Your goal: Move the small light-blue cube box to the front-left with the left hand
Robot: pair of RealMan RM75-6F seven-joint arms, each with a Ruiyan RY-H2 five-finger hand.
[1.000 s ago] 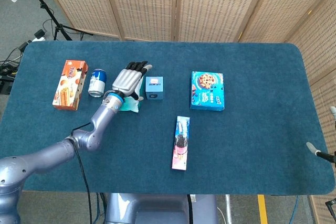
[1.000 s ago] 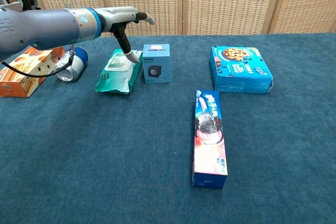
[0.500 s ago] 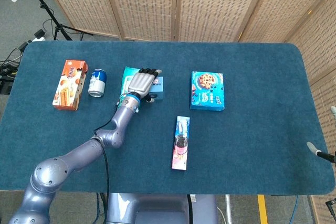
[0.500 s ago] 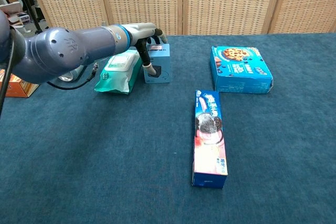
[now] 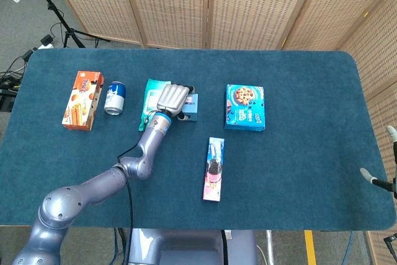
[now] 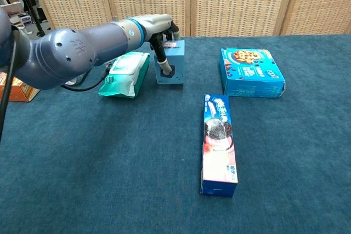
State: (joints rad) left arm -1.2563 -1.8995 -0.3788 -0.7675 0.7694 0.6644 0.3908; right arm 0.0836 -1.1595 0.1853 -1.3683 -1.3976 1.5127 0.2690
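The small light-blue cube box (image 6: 176,65) stands left of the table's middle, just right of a green wipes pack (image 6: 125,73). My left hand (image 6: 158,26) lies over the box, fingers behind its back face and thumb pressed on the front face, gripping it. The box looks slightly tilted. From the head view, the left hand (image 5: 173,97) covers the left part of the box (image 5: 192,108). Only two fingertips of my right hand (image 5: 379,153) show at the right edge, wide apart and holding nothing.
An orange snack box (image 5: 82,99) and a blue can (image 5: 115,97) sit at the far left. A blue cookie box (image 6: 251,72) lies to the right, a long pink-and-blue box (image 6: 219,143) in front. The table (image 5: 298,172) has blue cloth.
My left hand swung right from over the wipes pack onto the cube box and closed on it. The box has shifted a little to the right and tipped.
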